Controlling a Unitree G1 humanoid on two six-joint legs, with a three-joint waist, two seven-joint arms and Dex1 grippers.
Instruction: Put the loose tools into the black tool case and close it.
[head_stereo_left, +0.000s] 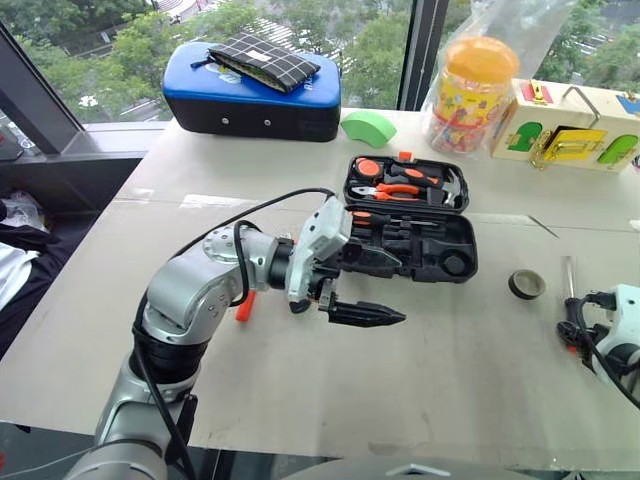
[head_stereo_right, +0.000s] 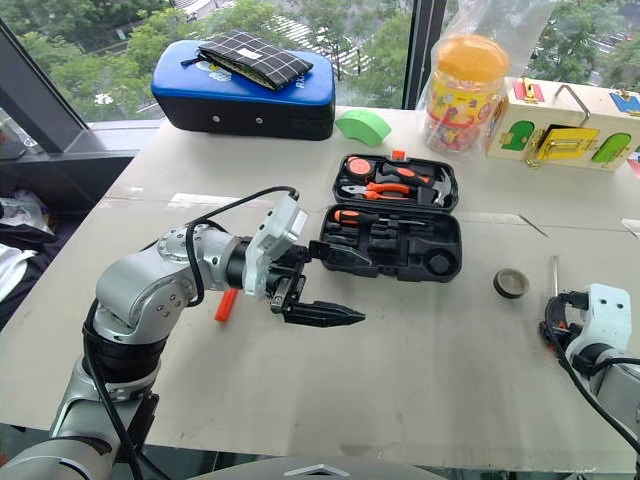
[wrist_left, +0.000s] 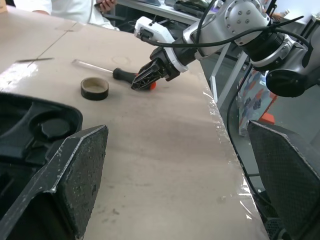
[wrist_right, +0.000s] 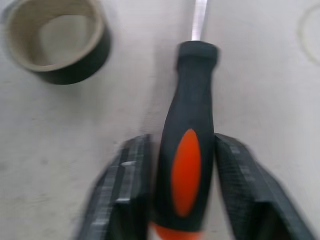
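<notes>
Now picking up: right gripper (wrist_right: 182, 200) clamped on screwdriver (wrist_right: 190, 150) by tape roll (wrist_right: 57, 40), left gripper (head_stereo_left: 350, 290) apart; next, carry to black tool case (head_stereo_left: 410, 245).

Bare table (head_stereo_left: 330, 390) lies open in front of the case (head_stereo_left: 410, 240). A tape roll (head_stereo_left: 527, 284) sits just beside the screwdriver (wrist_right: 187, 150); jar (head_stereo_left: 470, 95) and blue case (head_stereo_left: 255, 95) crowd the back.

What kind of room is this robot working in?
Probably an upper-floor office or lab: a large window overlooks treetops, the work table has a protective covering, and practice props sit around, like an open tool case and a latch-board toy.
</notes>
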